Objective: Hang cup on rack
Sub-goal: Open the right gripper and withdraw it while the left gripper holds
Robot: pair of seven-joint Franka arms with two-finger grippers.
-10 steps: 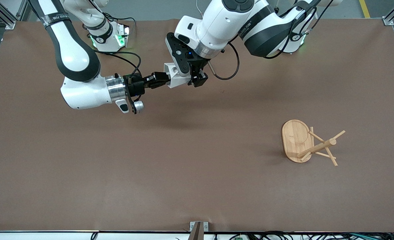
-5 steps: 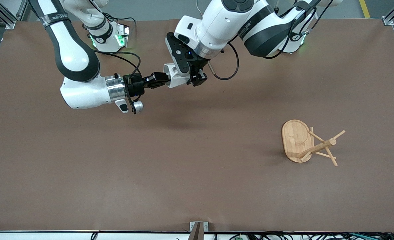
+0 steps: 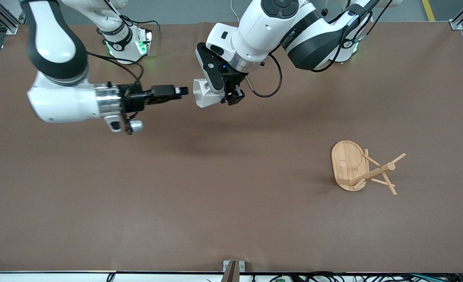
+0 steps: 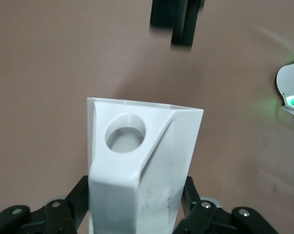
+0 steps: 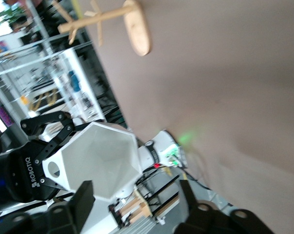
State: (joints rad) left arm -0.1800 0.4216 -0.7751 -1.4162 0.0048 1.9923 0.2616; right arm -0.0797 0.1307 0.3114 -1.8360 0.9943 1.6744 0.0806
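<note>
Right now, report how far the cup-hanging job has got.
Done: the handover. The left hand is shut on the white faceted cup, in the air over the table; the right hand is open and clear of it. Left: carry the cup to the bamboo rack and hang it on a peg.

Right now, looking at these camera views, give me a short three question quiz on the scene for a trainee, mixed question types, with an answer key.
1. True or false: the cup already hangs on the rack.
2. Which hand grips the cup? A) left hand B) right hand C) both
3. Fill in: the right hand's fingers are ____ and apart from the cup.

Key:
1. False; the cup is up in the air over the table, and the rack's pegs are bare.
2. A; the left hand is shut on the cup.
3. Open.
</note>
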